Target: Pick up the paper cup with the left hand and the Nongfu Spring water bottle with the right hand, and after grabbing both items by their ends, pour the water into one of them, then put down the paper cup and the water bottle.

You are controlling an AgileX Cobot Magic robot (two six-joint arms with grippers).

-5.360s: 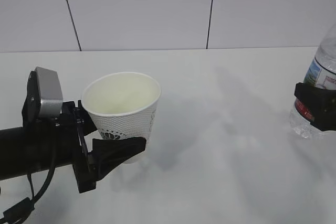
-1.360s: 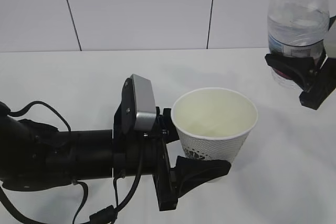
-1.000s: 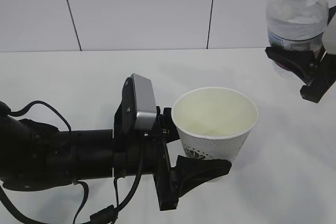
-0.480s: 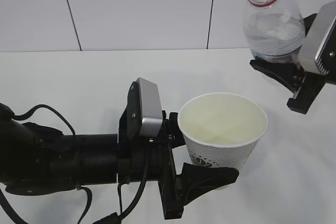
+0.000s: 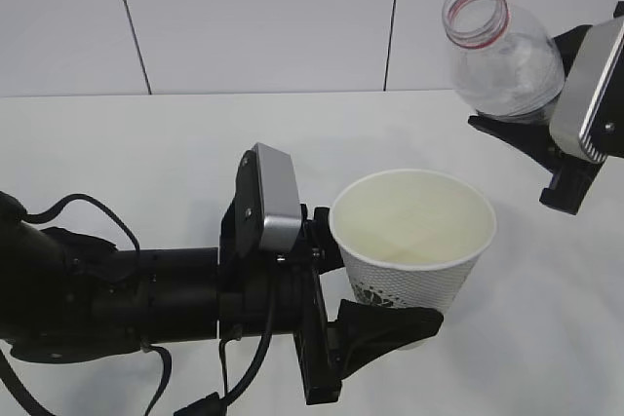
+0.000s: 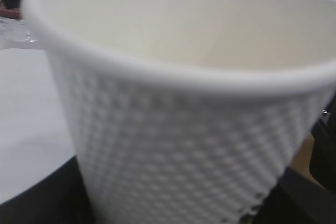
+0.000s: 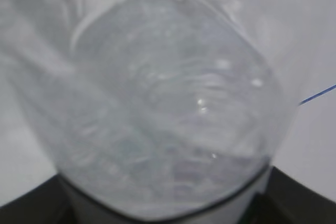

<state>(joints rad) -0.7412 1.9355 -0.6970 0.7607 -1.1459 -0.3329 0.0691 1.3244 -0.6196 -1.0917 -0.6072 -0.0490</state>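
Holding the paper cup [image 5: 413, 231] low on its wall, the left hand's gripper [image 5: 375, 314] stood nearest the exterior camera, jaws spread to the cup's width and clamped on it, the cup upright and clear of the white surface [image 5: 146, 143]. The left wrist view showed only the cup's dotted wall and rim at close range; the inside appeared dry, though the bottom was not fully visible.

Farther back and to the right, the right hand's gripper [image 5: 526, 133] was closed around the lower body of the Nongfu Spring water bottle [image 5: 502, 56]. The bottle was uncapped, its red neck ring showing, and water [image 7: 173, 145] lay in its lower part.

Compared with a second before, the bottle had tilted slightly further, mouth leaning left toward the cup; the cup had stayed in place. No stream was visible.

Judgement: pouring had begun as a motion only. The mouth appeared not yet above the rim; further approach and tilt seemed required.
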